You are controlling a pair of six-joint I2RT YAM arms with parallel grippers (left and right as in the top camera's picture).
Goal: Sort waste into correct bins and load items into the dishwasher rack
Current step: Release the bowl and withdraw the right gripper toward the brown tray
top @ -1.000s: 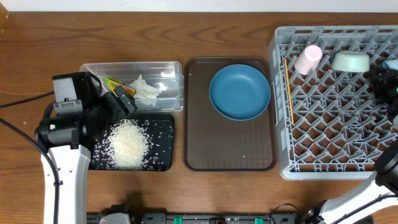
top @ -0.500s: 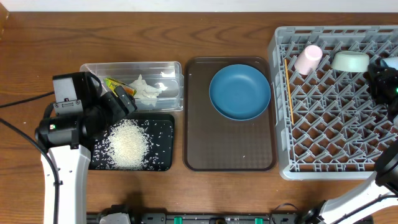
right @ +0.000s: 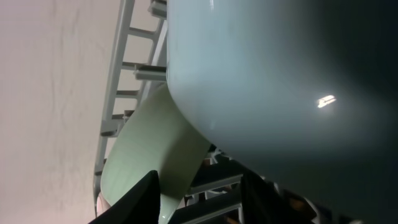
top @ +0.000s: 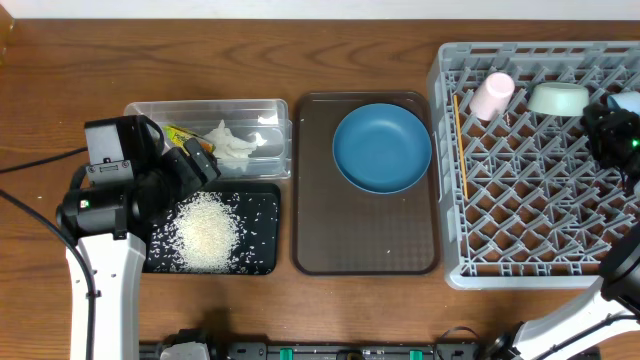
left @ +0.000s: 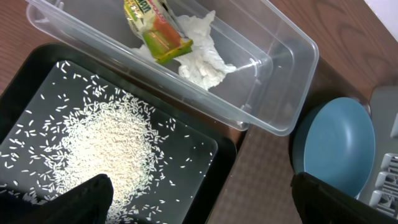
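The grey dishwasher rack [top: 520,200] holds the pink cup [top: 494,95], the pale green bowl [top: 558,98], the chopsticks [top: 461,145] and, at the far right edge, the light-blue bowl [top: 627,102]. My right gripper [top: 610,135] hovers by that bowl. In the right wrist view its fingers [right: 143,199] stand open beneath the light-blue bowl [right: 280,74], with the green bowl [right: 149,149] beside one finger. The blue plate [top: 382,148] lies on the brown tray. Wrapper [left: 155,34] and tissue [left: 199,59] sit in the clear tub [top: 208,108]. Rice [top: 205,232] covers the black tray [top: 265,200]. My left gripper [left: 202,199] is open above it.
The dark brown serving tray [top: 365,240] sits between the bins and the rack, bare in its front half. The left arm's body [top: 110,200] stands over the black tray's left end. Wooden table surrounds everything.
My right gripper's fingers have spread wider beside the light-blue bowl. The rack, brown tray and tub sit slightly further left. The left arm has not moved.
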